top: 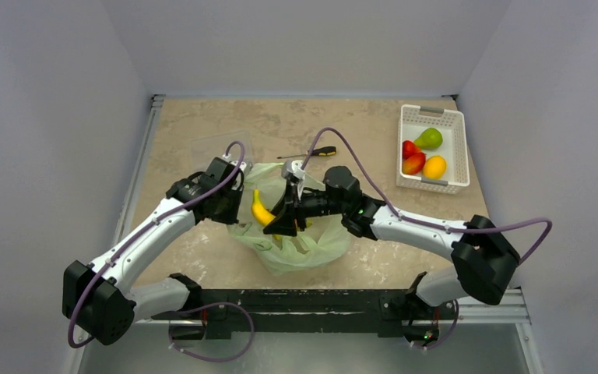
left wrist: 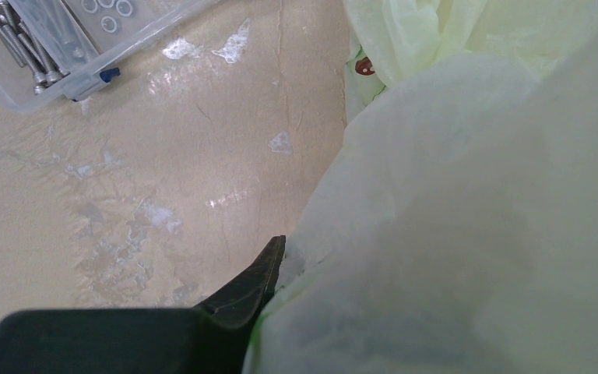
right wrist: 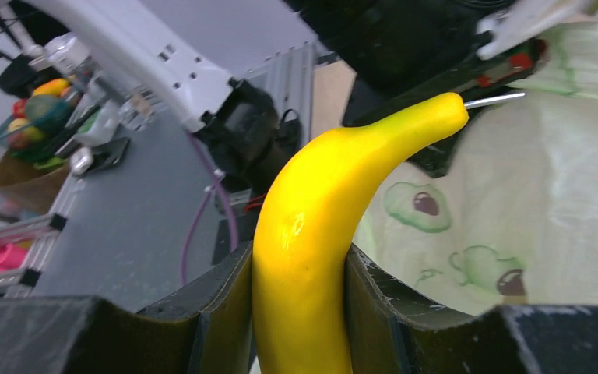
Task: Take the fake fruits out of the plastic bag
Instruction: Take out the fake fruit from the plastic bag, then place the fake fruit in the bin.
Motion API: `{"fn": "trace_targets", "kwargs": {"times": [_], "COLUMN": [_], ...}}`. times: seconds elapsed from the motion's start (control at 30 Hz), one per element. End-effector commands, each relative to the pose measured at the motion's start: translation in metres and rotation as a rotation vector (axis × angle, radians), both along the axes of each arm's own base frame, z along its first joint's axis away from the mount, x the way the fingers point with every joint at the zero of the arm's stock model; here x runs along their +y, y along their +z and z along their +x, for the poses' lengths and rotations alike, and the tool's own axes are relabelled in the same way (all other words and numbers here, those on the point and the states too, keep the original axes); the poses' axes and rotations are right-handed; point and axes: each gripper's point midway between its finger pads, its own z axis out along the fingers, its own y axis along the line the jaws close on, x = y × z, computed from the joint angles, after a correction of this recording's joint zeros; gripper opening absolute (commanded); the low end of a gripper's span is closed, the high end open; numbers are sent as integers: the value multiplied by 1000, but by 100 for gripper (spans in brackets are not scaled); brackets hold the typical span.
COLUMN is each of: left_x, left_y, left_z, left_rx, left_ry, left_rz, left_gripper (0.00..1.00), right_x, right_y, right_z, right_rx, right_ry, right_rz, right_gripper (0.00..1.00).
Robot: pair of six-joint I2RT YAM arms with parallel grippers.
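Right gripper (top: pixel 282 212) was over the plastic bag (top: pixel 302 248), jaws clamped on the yellow banana (top: pixel 261 212) about mid-length. In the right wrist view the banana (right wrist: pixel 311 249) sat upright between the two dark fingers (right wrist: pixel 222 300), touching both, with its stem end pointing up and right above the bag film (right wrist: pixel 529 171), which carried small avocado prints. The banana was lifted clear of the table, above the left part of the bag's opening. A small sliver of yellow (top: pixel 276 236) showed just below the gripper inside the bag; identity not clear. Left gripper (top: pixel 230 196) was at the bag's left edge. The left wrist view showed only one finger (left wrist: pixel 241 300), with the bag film (left wrist: pixel 475 202) lying against it and covering the other side, but its jaws were shut. The bag lay crumpled on the table (top: pixel 202 257) at centre. The white basket (top: pixel 449 184) at the far right held the green pear (top: pixel 429 139), two red fruits (top: pixel 412 157) and an orange-yellow fruit (top: pixel 434 167). A screwdriver (top: pixel 316 153) lay just beyond the bag. A clear box (left wrist: pixel 43 47) of screws lay to the far left.
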Motion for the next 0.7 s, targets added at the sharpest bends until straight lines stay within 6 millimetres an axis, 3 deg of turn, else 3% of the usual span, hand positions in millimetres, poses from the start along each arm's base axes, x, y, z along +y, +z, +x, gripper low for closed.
{"fn": "trace_targets", "kwargs": {"times": [0.0,0.1,0.2,0.23,0.27,0.33,0.43,0.53,0.67], "left_x": [0,-1,-1,-2,-1,-1,1,1,-1], "left_y": [10,9,9,9,9,9,9,10,11], "left_z": [7,7,7,7,7,6,6,6,6], "left_rx": [-34,-29,-28,-29,-28,-26,-31,-35,-37], "left_ry": [5,1,-1,-2,-2,0,5,3,-1], "left_rz": [1,-3,-3,-5,-4,-2,3,0,-9], "left_gripper": [0,0,0,0,0,0,0,0,0], "right_x": [-9,-15,-31,-45,-71,-119,-185,-232,-295], "right_y": [70,99,123,131,135,139,127,108,64], "right_z": [-32,-24,32,54,83,116,149,179,226], "right_rx": [-74,-146,-210,-211,-201,-148,-104,-157,-171], "right_ry": [161,78,-305,-470,-702,-1034,-1404,-1601,-1783], "right_rz": [141,188,198,220,246,284,239,69,-266], "right_gripper": [0,0,0,0,0,0,0,0,0]}}
